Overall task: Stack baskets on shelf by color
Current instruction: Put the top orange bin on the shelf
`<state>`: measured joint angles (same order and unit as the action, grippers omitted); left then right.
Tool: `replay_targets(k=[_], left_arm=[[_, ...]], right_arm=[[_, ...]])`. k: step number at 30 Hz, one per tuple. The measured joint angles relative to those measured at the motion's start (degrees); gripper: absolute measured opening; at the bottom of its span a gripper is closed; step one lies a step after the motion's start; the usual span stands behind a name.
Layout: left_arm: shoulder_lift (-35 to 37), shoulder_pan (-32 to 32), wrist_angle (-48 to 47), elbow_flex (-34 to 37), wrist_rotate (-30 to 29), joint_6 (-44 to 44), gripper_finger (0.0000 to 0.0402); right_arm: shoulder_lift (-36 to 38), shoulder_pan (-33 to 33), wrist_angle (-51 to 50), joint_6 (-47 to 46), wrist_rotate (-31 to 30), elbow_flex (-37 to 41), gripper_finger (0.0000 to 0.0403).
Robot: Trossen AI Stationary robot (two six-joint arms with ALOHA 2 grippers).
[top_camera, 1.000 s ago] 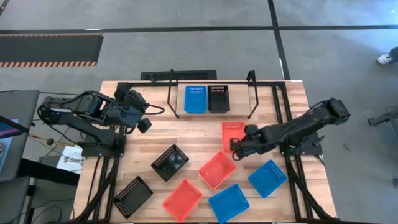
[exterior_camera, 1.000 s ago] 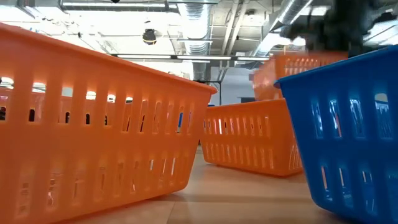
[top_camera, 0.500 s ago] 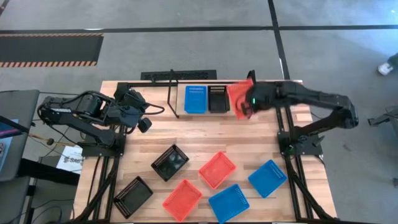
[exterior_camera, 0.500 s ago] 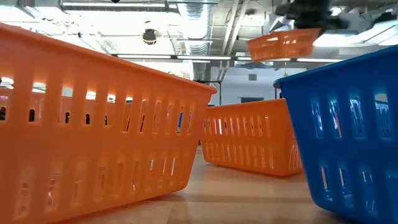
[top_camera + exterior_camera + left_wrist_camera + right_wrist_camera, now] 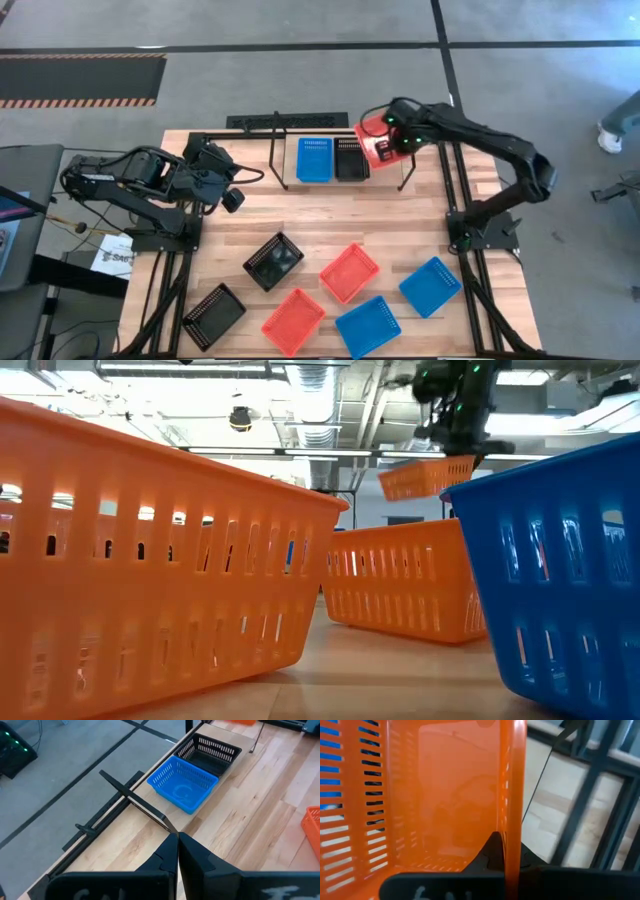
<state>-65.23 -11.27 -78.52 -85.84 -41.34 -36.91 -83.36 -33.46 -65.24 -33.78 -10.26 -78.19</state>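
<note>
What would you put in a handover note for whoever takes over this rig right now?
Right hand: shut on a red-orange basket, held in the air over the right end of the shelf.
Left hand: shut, empty, waiting at the table's left side.
Done: one blue basket and one black basket sit side by side on the shelf.
Left: set down the held basket, then bring the six on the table's front half: two black, two red-orange, two blue, each onto its own color.
</note>
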Motion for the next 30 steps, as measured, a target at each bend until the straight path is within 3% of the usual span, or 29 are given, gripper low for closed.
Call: replay_targets(k=[6, 23, 30], left_arm=[[0.0, 0.0, 0.0, 0.0, 0.0, 0.0, 0.0], [0.0, 0.0, -0.1, 0.0, 0.0, 1.1, 0.0], [0.0, 0.0, -0.1, 0.0, 0.0, 1.7, 0.0]], right_arm=[[-5.2, -0.7, -0.3, 0.9, -0.2, 0.0, 0.0], [-8.0, -0.4, -6.1, -5.9, -10.2, 0.7, 0.0], [-11.3, -0.4, -5.9, -6.7, -10.8, 0.7, 0.0]])
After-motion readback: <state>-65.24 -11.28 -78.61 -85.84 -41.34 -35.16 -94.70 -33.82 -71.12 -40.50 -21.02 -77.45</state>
